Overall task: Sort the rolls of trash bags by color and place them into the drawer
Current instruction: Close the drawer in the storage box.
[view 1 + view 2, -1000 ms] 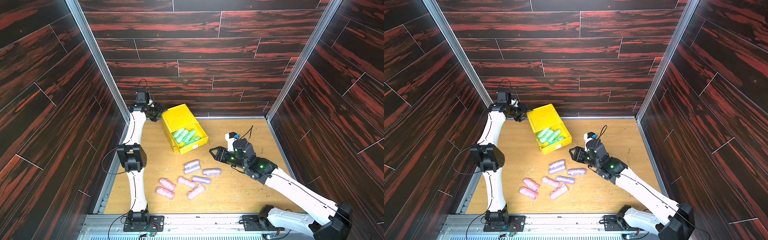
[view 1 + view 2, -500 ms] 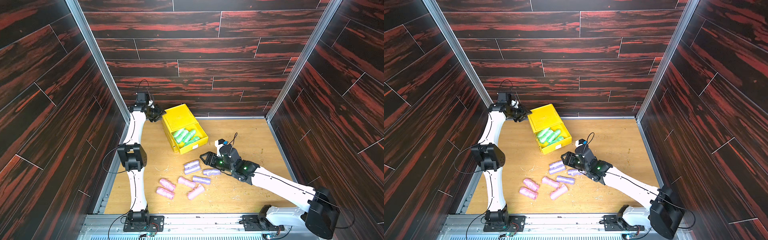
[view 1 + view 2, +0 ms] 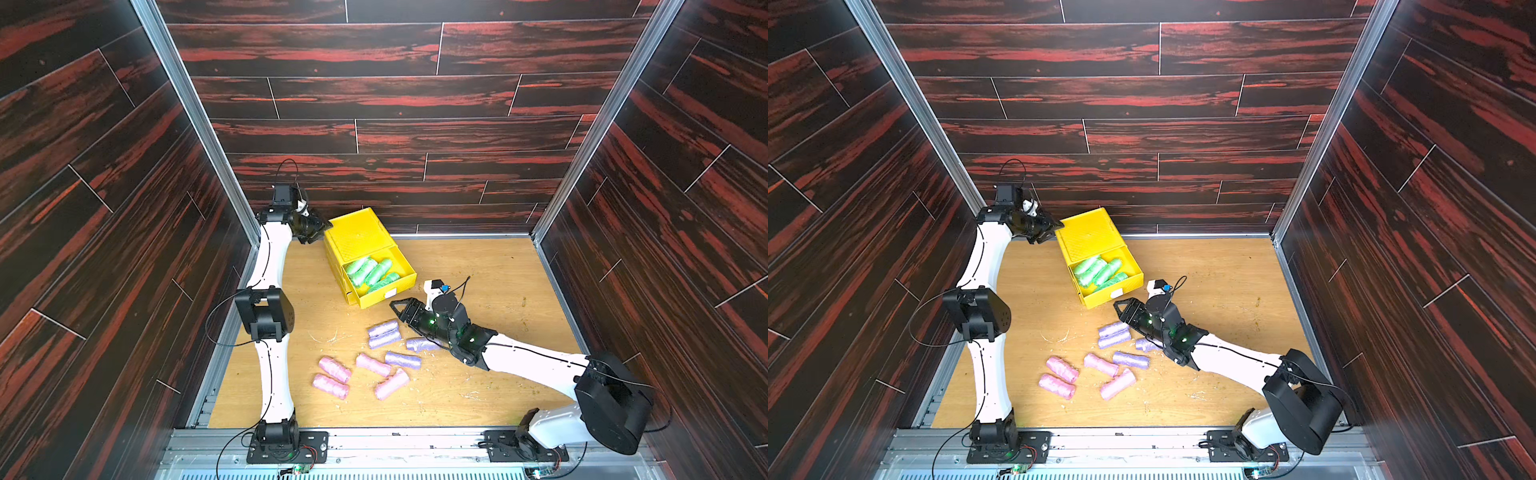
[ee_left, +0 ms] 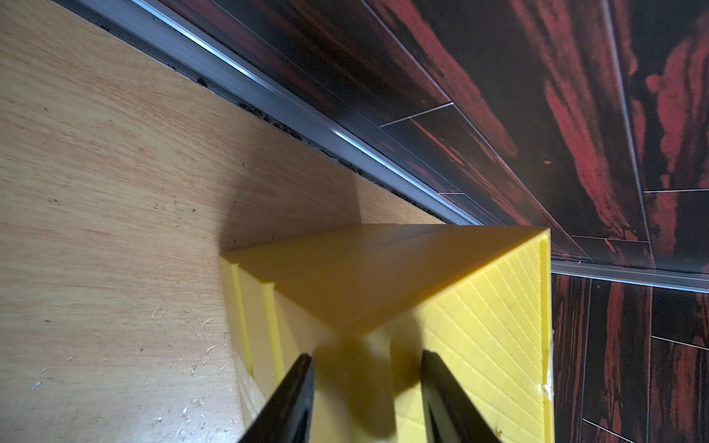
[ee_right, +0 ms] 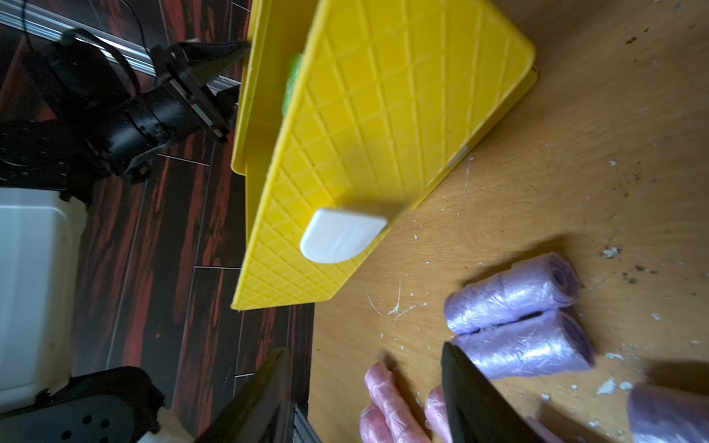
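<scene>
Right wrist — lavender rolls [image 5: 514,295] beside pincer [image 5: 364,349]

Glossy white arm links [image 3: 272,374], chunky black joints [image 3: 266,313], thin looping black cables [image 3: 207,326], green wrist lights [image 3: 431,322], black triangular right gripper [image 3: 397,311].

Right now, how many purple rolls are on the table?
4 purple rolls: two side by side near the yellow drawer, one partly under the right arm, one beside the pink rolls. None looks hidden.
</scene>
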You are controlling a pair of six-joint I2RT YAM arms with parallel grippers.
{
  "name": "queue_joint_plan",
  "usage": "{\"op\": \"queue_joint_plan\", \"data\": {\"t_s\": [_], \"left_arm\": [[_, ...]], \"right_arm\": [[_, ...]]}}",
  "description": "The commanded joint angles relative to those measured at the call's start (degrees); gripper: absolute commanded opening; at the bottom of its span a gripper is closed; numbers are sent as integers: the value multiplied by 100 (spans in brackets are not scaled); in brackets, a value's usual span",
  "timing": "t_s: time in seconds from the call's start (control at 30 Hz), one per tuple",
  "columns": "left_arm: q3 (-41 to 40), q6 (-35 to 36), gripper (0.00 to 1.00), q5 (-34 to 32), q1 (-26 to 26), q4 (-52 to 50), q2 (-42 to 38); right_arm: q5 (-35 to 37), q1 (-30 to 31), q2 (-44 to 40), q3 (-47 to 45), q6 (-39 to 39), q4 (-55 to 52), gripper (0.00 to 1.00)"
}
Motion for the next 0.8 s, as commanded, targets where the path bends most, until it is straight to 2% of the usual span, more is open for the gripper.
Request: {"op": "queue_joint_plan", "data": {"t_s": [0.0, 0.4, 0.77], "left_arm": [[-52, 143, 48, -81, -107, -512, 331], [-37, 148, 48, -61, -160, -532, 399], [-40, 174, 48, -78, -237, -545, 453]], "right_arm": [[8, 29, 92, -90, 273, 790, 67], [-114, 24, 926, 479, 571, 1285, 64], [-11, 16, 1573, 1347, 480, 1051, 63]]}}
